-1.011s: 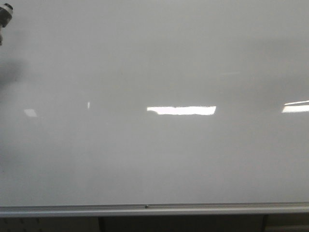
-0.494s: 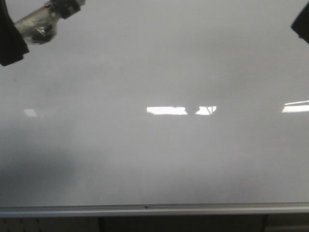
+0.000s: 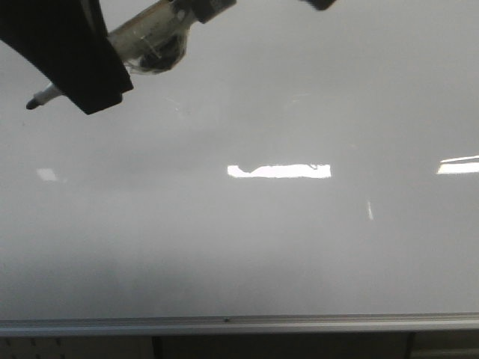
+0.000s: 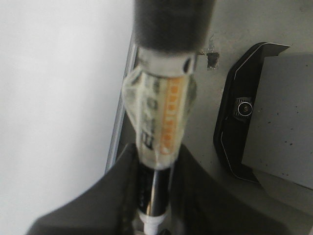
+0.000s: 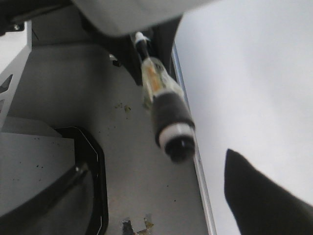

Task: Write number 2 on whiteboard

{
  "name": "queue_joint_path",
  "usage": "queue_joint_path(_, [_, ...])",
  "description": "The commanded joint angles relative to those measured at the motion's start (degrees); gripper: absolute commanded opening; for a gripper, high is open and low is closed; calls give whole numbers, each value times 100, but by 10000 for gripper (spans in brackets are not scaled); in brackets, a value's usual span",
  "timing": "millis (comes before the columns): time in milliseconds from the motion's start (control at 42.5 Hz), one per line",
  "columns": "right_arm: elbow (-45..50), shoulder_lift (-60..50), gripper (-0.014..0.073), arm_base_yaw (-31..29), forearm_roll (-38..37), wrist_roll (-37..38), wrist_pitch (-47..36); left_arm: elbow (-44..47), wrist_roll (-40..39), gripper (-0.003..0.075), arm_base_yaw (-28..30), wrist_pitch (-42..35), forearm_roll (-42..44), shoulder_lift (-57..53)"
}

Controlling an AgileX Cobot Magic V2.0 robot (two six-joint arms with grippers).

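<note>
White and shiny, the whiteboard [image 3: 284,247] fills almost all of my front view, with its silver rail [image 3: 239,324] along the bottom. My left gripper [image 3: 71,52] is up in the top left corner, with its jaws pressed onto a marker [image 3: 146,37] (wrapped in clear tape). The dark marker tip [image 3: 31,104] pokes out past the jaws, in front of the board. My right gripper [image 5: 264,196] shows both dark fingers wide apart, so its jaws are open. No number shows on the board.
</note>
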Motion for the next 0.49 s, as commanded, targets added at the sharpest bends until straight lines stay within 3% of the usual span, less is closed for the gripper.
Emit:
queue_joint_path(0, [-269,129,567,235,201,-179,-420,-189,7,-20,-74,-315,-125,-181])
queue_joint_path(188, [-298,378,533,518,201,-184,-813,-189,7,-19,-74,-329,-133,-181])
queue_joint_path(470, [-298,390,253,513,223,-184,-913,-189,7,-19,-74,-329,-133,-181])
